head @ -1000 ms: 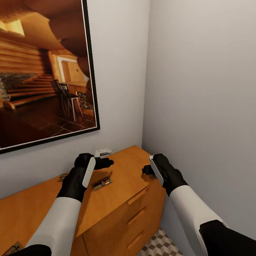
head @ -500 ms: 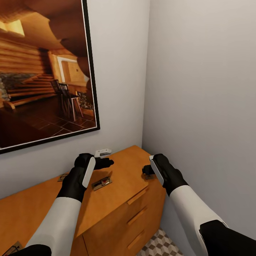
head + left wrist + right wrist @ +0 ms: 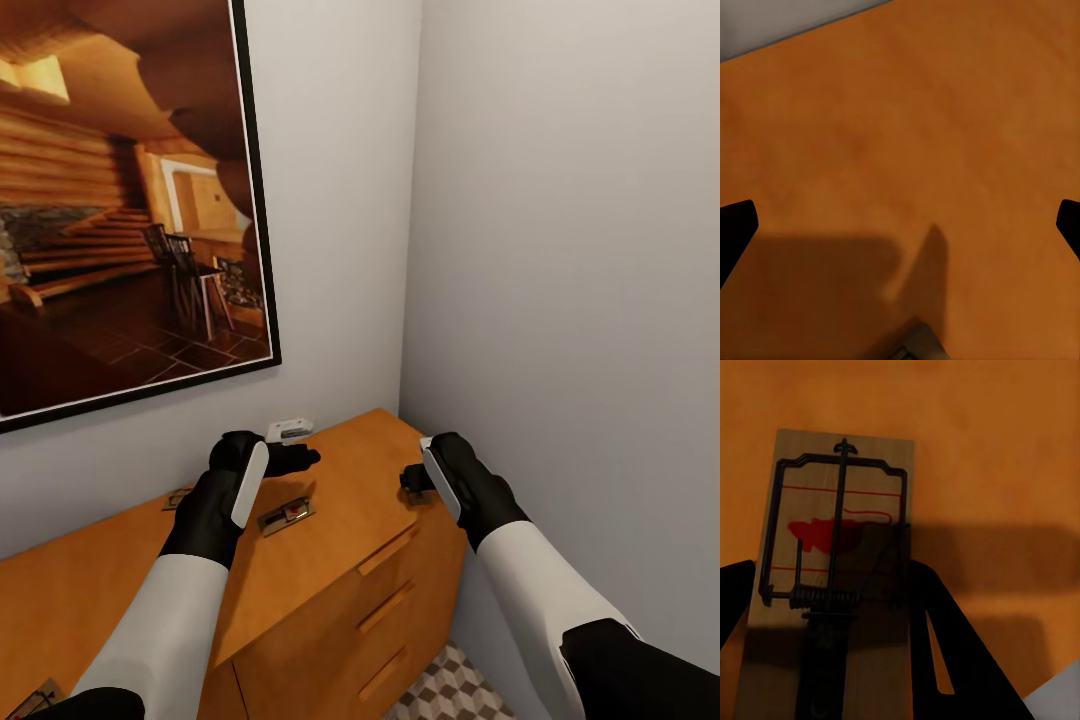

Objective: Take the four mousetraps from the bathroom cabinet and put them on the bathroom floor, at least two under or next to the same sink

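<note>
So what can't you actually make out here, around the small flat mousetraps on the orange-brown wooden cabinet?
- Head view: one small flat brown mousetrap is mostly hidden behind the black-gloved left arm.
- Head view: another mousetrap is cut off at the bottom-left corner.
- Head view: the small white object by the wall is too small to identify.
- Right wrist view: shadow hides whether the right gripper actually grips the pale wooden mousetrap.

Both forearms: smooth white shells, black at the elbow ends. Left gripper (image 3: 296, 458) and right gripper (image 3: 412, 480): matte black, each wrist carrying one white strip (no visible markings).
</note>
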You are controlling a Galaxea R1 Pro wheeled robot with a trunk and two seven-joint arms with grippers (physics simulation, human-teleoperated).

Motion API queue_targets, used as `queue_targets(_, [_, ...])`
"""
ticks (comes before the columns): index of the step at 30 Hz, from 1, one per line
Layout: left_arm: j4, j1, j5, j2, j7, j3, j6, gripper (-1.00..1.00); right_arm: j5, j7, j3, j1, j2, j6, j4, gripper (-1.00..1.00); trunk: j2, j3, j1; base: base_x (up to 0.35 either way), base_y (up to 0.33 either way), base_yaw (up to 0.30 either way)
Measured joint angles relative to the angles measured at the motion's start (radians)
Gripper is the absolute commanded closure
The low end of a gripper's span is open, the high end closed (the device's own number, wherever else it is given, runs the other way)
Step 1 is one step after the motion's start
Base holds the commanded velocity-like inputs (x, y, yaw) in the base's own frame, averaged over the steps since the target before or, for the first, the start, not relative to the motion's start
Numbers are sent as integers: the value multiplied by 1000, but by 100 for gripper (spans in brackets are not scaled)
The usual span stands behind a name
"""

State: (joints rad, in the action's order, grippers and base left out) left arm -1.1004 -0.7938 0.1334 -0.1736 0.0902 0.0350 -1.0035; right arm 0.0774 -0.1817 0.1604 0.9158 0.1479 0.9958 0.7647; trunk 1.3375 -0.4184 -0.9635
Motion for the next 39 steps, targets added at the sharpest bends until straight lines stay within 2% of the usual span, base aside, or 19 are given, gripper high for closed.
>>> queue_targets(19, [0, 0, 0, 0, 0, 0, 0, -100, 0, -1, 2, 0, 0, 0, 0, 100, 0, 0, 0, 0, 0, 0])
queue_targets(24, [28, 28, -30, 28, -25, -27, 28, -100, 8, -16, -3, 11, 21, -7, 28, 100, 0, 0, 0, 0, 0, 0])
queue_targets(25, [34, 34, -27, 33, -30, -32, 22, -100, 9, -10, -4, 10, 25, -7, 34, 100, 0, 0, 0, 0, 0, 0])
queue_targets(27, [45, 45, -13, 21, -27, -40, 13, -100, 7, -2, -4, 10, 27, -8, 23, 100, 0, 0, 0, 0, 0, 0])
queue_targets(31, [38, 66, -9, 0, -7, -20, 19, -100, 8, 9, -4, 10, 27, -13, 0, 100, 0, 0, 0, 0, 0, 0])
queue_targets(34, [11, 81, 35, 9, -3, -4, 22, -100, 4, 11, -5, 10, 27, -14, -16, 100, 0, 0, 0, 0, 0, 0])
queue_targets(39, [-33, 107, 95, 35, -37, 22, 14, -100, 3, 8, -4, 11, 27, -14, -28, 100, 0, 0, 0, 0, 0, 0])
